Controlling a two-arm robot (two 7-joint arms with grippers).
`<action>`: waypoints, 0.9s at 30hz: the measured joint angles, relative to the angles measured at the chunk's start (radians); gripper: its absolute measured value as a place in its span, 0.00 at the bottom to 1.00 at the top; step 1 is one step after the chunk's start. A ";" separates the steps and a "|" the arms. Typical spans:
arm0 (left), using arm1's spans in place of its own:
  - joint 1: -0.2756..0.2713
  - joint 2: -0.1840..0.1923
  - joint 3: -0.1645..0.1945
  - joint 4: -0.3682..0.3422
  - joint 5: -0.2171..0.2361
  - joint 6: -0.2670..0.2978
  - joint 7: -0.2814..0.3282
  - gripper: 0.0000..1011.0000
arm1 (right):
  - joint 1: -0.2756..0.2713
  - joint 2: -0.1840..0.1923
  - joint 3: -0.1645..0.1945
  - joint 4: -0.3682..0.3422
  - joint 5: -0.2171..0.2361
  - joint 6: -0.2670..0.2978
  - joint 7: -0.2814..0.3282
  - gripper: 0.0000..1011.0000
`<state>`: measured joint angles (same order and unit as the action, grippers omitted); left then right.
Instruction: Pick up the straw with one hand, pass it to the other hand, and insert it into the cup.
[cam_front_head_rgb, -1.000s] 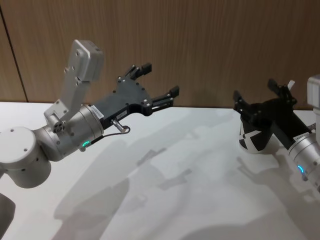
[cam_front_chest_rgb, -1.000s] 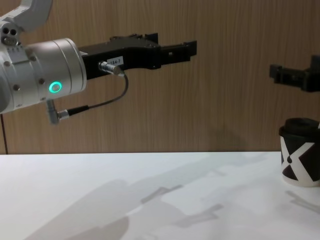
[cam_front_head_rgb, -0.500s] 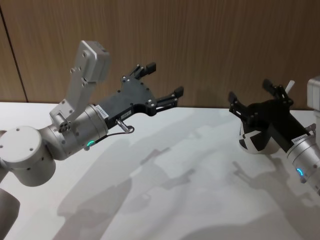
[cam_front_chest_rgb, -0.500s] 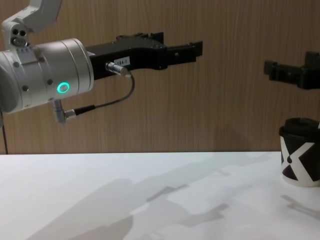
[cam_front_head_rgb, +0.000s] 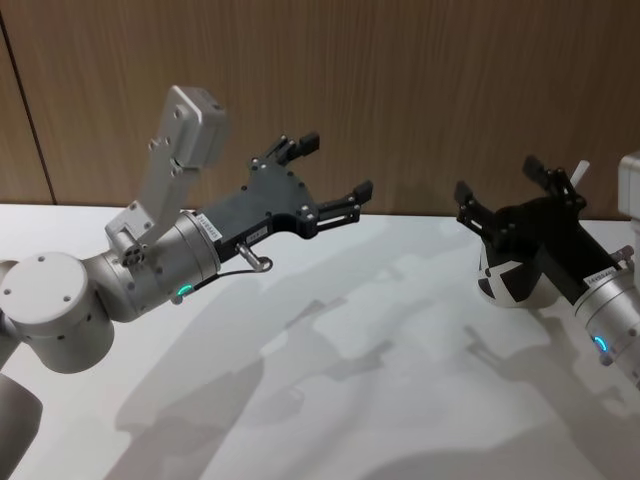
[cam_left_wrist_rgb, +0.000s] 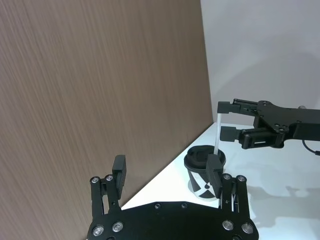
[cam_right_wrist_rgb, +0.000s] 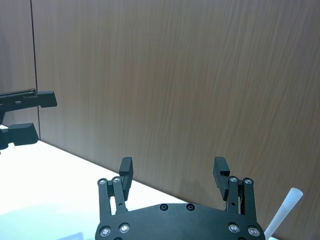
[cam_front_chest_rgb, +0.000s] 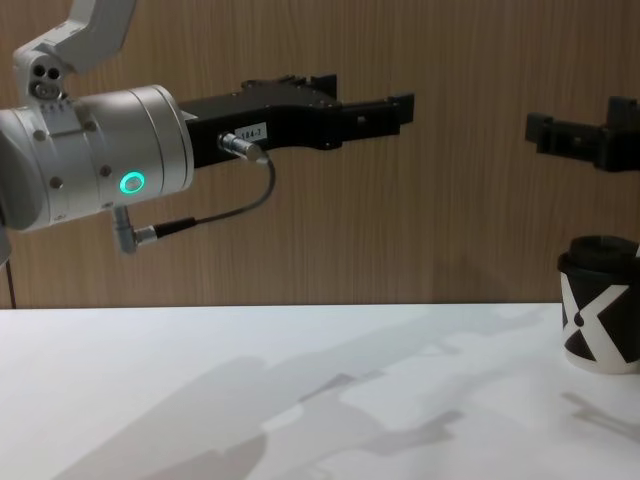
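The left end effector (cam_front_head_rgb: 333, 168) hangs above the white bench (cam_front_head_rgb: 380, 400), fingers spread wide and empty. At right, the right end effector (cam_front_head_rgb: 503, 190), also wide, hovers over the cup (cam_front_chest_rgb: 600, 317); the straw (cam_left_wrist_rgb: 217, 131) apparently stands in its lid.

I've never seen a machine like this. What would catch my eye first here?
Probably the two black claws raised in the air over the white table, both spread open: the left gripper on a fat silver arm with a green ring light, the right gripper facing it. Under the right one, near the wooden wall, stands a black cup marked with a big white X, with a white straw standing upright in its lid.
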<state>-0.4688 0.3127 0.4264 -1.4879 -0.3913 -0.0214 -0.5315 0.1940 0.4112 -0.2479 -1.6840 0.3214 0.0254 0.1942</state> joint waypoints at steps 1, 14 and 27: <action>0.000 0.000 0.000 0.000 0.000 0.000 0.000 0.99 | 0.000 0.000 0.000 0.000 0.000 0.000 0.001 0.99; -0.002 0.002 0.005 0.003 -0.002 0.002 -0.004 0.99 | -0.001 -0.001 0.002 -0.004 0.003 0.000 0.005 0.99; -0.004 0.002 0.007 0.004 -0.003 0.003 -0.005 0.99 | -0.002 -0.002 0.003 -0.005 0.004 0.001 0.007 0.99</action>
<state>-0.4723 0.3150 0.4335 -1.4834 -0.3944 -0.0182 -0.5369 0.1917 0.4095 -0.2450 -1.6891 0.3250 0.0265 0.2016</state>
